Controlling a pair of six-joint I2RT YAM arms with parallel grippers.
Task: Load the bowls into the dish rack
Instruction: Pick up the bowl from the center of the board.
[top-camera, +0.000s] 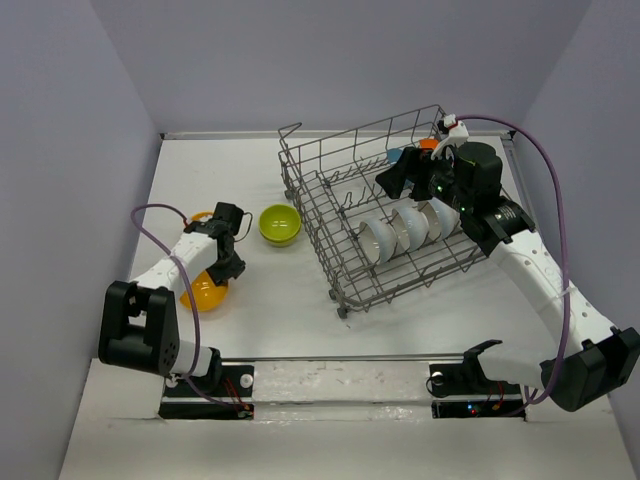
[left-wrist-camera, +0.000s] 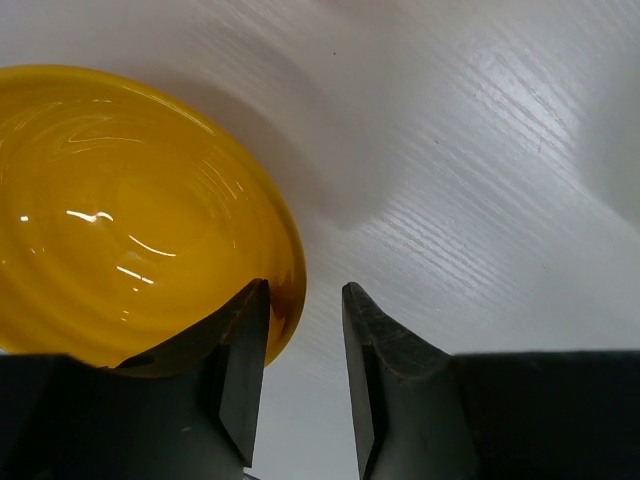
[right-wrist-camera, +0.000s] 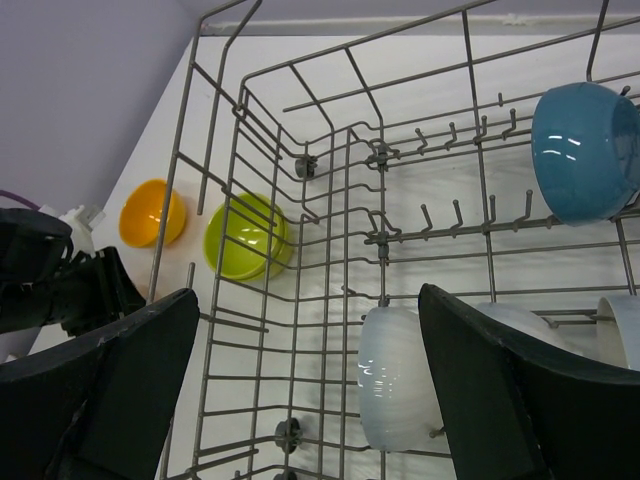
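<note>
Orange bowl (left-wrist-camera: 130, 210) sits on the bench (top-camera: 280, 320), rim between the jaws of the half-open left end effector (left-wrist-camera: 305, 290), ungripped. Green bowl (top-camera: 279, 224) waits beside the dish rack (top-camera: 300, 190), which already holds white bowls (top-camera: 400, 228) and a blue bowl (right-wrist-camera: 585, 150); the right end effector (right-wrist-camera: 308, 300) hovers above, wide open, empty.

Bright even light, soft shadows on the table (left-wrist-camera: 480, 150), glare streaks across the orange bowl (left-wrist-camera: 120, 220).
</note>
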